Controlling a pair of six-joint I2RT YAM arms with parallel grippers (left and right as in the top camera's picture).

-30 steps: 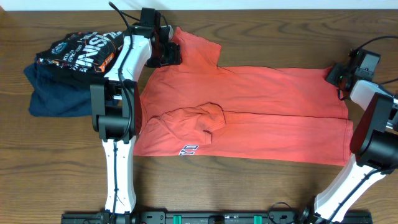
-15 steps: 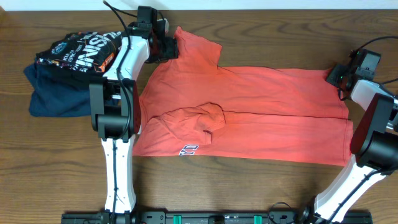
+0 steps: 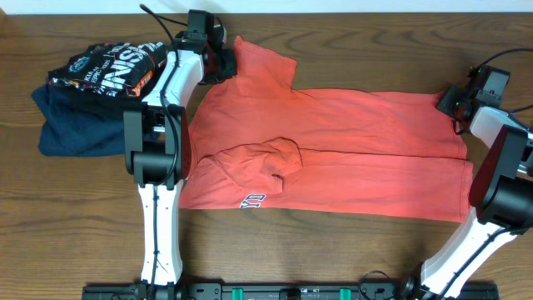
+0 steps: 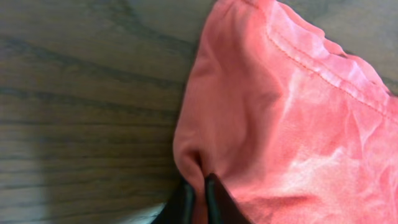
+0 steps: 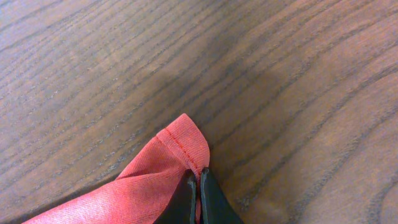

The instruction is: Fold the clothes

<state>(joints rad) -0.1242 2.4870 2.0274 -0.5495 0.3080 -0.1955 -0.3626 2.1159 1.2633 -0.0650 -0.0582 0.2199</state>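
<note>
pinching t-shirt (image 3: pixel 333 150) edges, left tool (image 4: pixel 198 190) and right tool (image 5: pixel 198 182), open table (image 3: pixel 333 267) beyond

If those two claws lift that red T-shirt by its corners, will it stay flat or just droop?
It will probably droop: the red T-shirt lies in soft wrinkles and is bunched near its middle. It seems light, since small pinches by the left gripper and right gripper grip its edges. The ribbed hem likely won't slip easily.

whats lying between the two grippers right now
Only the red T-shirt: in the overhead view it stretches from the left gripper, pinching its sleeve, to the right gripper, pinching its far corner.
</note>
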